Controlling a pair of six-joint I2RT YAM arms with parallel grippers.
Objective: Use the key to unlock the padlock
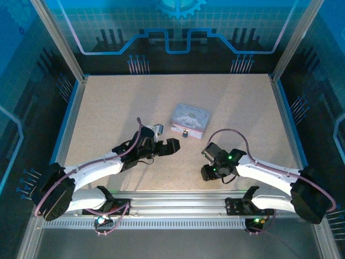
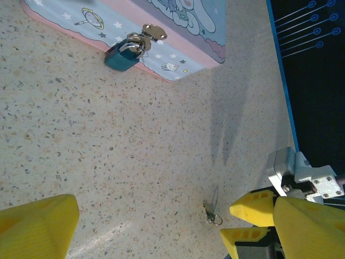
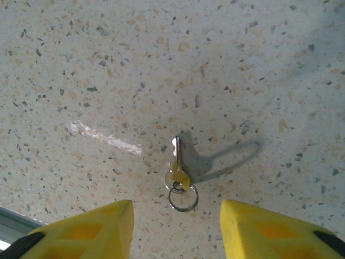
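On the table [image 3: 269, 54], the key [image 3: 176, 162] lies centred before the right gripper [image 3: 177, 226], half open and empty for pinching; the left gripper [image 2: 172, 229] gapes empty

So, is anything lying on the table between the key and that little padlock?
No: the left wrist view shows bare speckled tabletop from the key to the teal padlock on the tin box.

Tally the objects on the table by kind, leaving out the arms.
tin box: 1
padlock: 1
key: 1
Total: 3
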